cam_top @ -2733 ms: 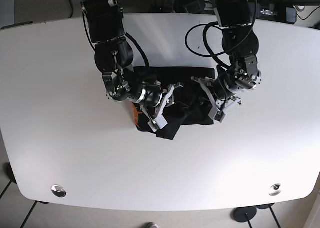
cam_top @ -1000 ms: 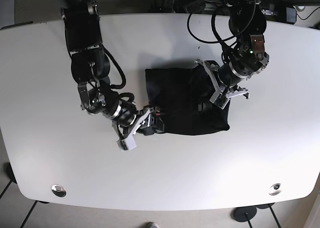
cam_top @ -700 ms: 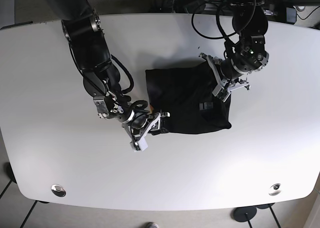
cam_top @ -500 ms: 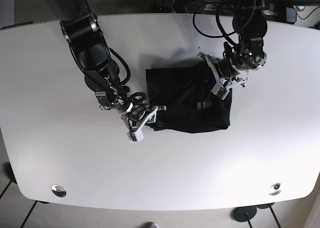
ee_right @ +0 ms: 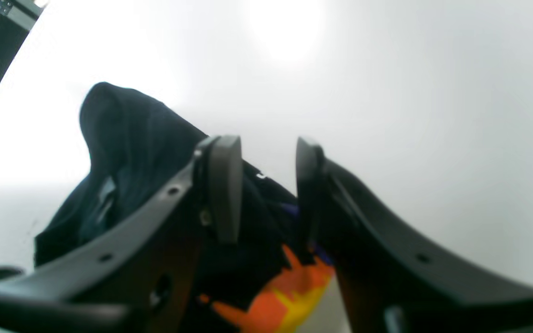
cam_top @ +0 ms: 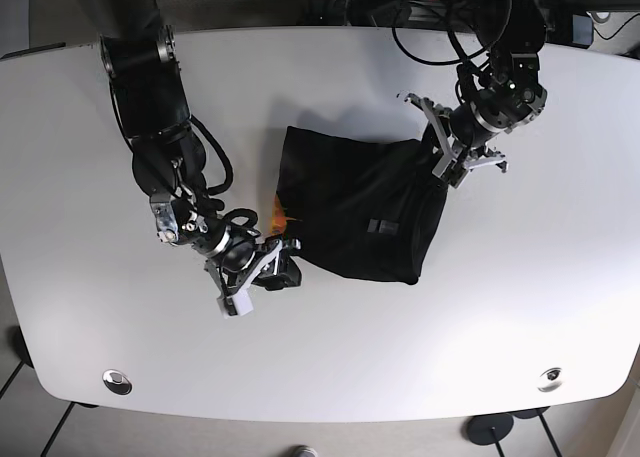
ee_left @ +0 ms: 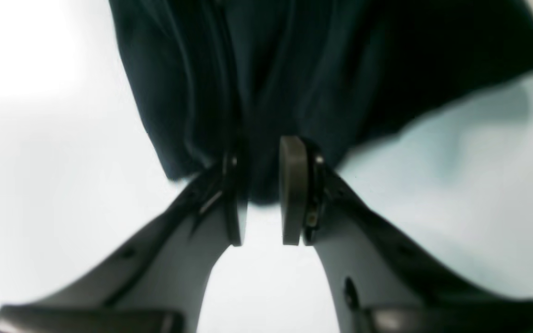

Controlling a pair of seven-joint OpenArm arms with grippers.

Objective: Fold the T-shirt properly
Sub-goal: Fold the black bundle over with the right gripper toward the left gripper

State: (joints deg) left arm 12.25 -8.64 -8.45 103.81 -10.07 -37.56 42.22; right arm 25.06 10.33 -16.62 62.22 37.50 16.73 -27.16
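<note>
T-shirt [cam_top: 350,212] lies crumpled, long axis across table [cam_top: 480,317] — one corner pinched.

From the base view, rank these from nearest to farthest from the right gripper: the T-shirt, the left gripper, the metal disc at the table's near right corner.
1. T-shirt: the right gripper is at its lower-left corner.
2. Left gripper: across the shirt, at its upper-right edge.
3. Metal disc: far corner, lower right of the view.
</note>
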